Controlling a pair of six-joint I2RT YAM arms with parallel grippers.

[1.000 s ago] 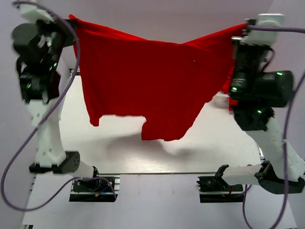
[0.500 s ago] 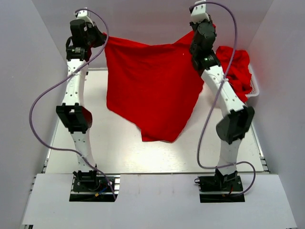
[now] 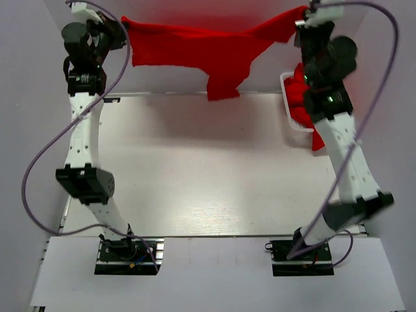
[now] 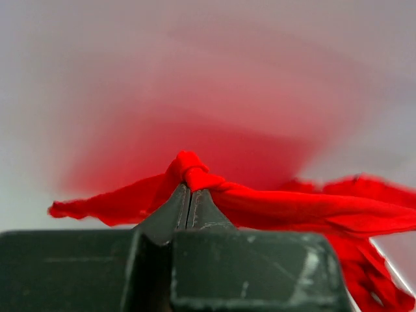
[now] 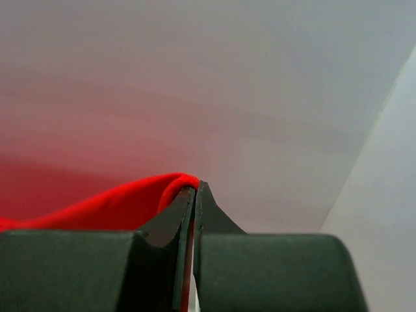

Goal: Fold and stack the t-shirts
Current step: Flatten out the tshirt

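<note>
Ok, so from where I'm standing: white table (image 3: 195, 169) in front. Toward the back on its right side sits one white mesh basket (image 3: 285, 107) with a bundle of red shirts (image 3: 298, 97) stuffed in it, and a bit hangs out over the near side. Can't tell how many are in there, it's just a red lump partly behind the right arm.

Further back and up high, one red t-shirt (image 3: 195, 51) is strung between the two arms, right by the back wall and off the table entirely. The left gripper (image 3: 121, 27) is clamped tight on a bunched corner, and the right gripper (image 3: 303, 18) is pinched onto the other end. Both wrist views show jaws pressed together on cloth.

Half a second ago the shirt hung as a wide sheet over the table. Now it's higher and farther back, pulled into a narrow band with one flap dangling mid-span, and the arms are spread wider.

Count: two arms, one basket, one shirt in the air.
</note>
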